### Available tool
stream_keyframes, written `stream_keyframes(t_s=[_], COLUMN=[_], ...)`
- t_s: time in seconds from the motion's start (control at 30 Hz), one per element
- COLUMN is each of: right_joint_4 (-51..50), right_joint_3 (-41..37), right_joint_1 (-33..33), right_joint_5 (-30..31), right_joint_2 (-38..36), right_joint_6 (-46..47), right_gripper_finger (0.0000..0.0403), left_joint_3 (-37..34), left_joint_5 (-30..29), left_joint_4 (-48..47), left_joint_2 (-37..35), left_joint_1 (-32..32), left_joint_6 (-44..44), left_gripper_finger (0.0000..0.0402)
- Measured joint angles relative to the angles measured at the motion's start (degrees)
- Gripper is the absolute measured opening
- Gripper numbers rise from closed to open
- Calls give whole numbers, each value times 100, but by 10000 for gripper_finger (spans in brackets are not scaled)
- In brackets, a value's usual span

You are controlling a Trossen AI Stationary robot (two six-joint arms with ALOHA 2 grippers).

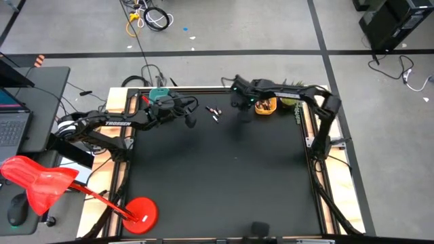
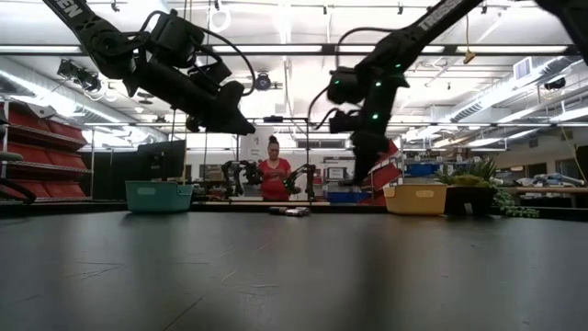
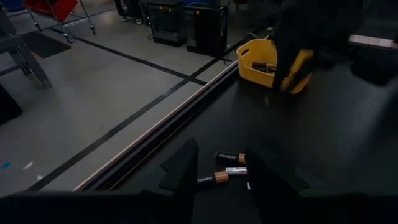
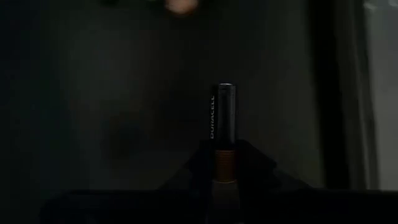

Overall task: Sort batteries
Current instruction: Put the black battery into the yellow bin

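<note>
Three batteries (image 3: pixel 229 158) (image 1: pixel 213 112), dark with copper ends, plus a silvery one, lie loose on the black mat near the far edge. My left gripper (image 3: pixel 222 180) (image 1: pixel 190 120) hangs open above the mat just left of them, its fingers framing them in the left wrist view. My right gripper (image 4: pixel 224 163) (image 1: pixel 240 106) is raised between the loose batteries and the yellow tray (image 1: pixel 266 106) (image 3: pixel 261 57), shut on one dark battery (image 4: pixel 224 118). The yellow tray holds dark batteries. The teal tray (image 1: pixel 159 93) (image 2: pixel 158 195) sits by the far-left corner. My right gripper pinches the battery by its copper end (image 4: pixel 224 167) between the two fingers. The battery lies along the fingers, and its black end (image 4: pixel 224 93) sticks out past the fingertips. The fingers point down from above, and the battery is lifted clear of the mat.
A potted plant (image 1: pixel 290 102) stands beside the yellow tray at the far-right corner. The mat's far edge runs close behind the loose batteries. A person (image 2: pixel 274 176) stands beyond the table. A red lamp (image 1: pixel 41 183) stands on the table's near-left corner.
</note>
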Motion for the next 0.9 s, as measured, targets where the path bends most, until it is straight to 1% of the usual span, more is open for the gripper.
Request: stream_keyframes(t_s=[0.1,0.2,0.3,0.37,0.47,0.53,0.67,0.73,0.77,0.83,0.9], right_joint_4=[252,595,655,657,763,750,979,988,1080,1304,1539], right_joint_3=[-417,-827,-1237,-1499,-1770,-1909,-1890,-1755,-1666,-1468,-1304], right_joint_1=[-177,-364,-648,-848,-1105,-1188,-1137,-1077,-1040,-961,-876], right_joint_5=[388,963,1453,1557,1515,1436,1423,1423,1423,1338,921], right_joint_2=[-431,-949,-1344,-1509,-1607,-1588,-1590,-1590,-1590,-1590,-1590], right_joint_6=[306,731,1060,1222,1366,1346,1339,1320,1292,1159,1016], right_gripper_finger=[47,47,47,47,52,86,187,225,238,252,253], left_joint_3=[0,0,0,0,0,0,0,0,0,0,0], left_joint_5=[0,0,0,0,0,0,0,0,0,2,0], left_joint_4=[-20,-26,-24,-1,59,67,65,64,65,66,65], left_joint_2=[0,0,0,0,0,0,0,0,0,0,0], left_joint_1=[0,2,0,2,0,2,1,1,2,2,2], left_joint_6=[0,2,2,1,0,0,0,0,0,0,0], left_gripper_finger=[140,140,140,140,140,140,140,140,140,140,140])
